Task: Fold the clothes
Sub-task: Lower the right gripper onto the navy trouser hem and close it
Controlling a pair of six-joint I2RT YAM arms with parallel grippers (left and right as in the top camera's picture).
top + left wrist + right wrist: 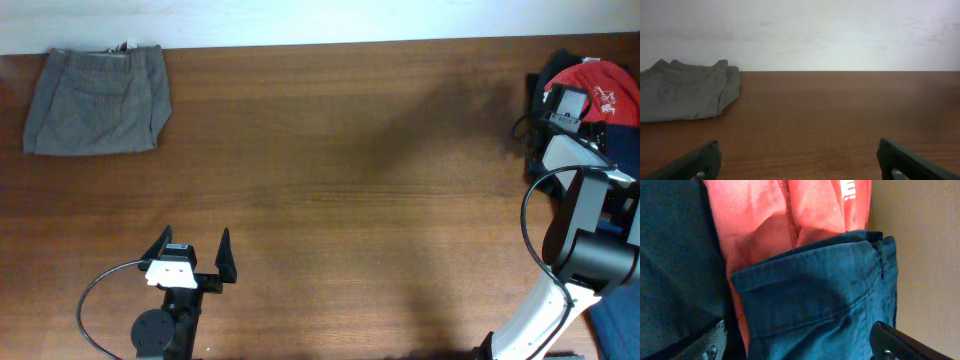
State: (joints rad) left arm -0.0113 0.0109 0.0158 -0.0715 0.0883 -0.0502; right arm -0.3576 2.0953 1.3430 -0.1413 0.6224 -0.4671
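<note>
Lying folded at the far left corner of the counter (330, 180), the grey shorts (97, 100) are seen well apart from the left fingers (695, 162). These are spread wide, with nothing held, over bare wood near the front edge. In the left wrist view the grey shorts are found ahead and to the left, against the pale wall (840, 35).

At the counter's right edge a heap of clothes (600, 95) is piled. The red T-shirt (790, 225) with white print is partly covered by the navy shorts (825, 295), and another dark garment (675, 255) is laid on its left. The right fingers (900, 342) are held spread over this heap, with the navy shorts seen between them. Nothing is pinched, and whether the cloth is touched cannot be told.
</note>
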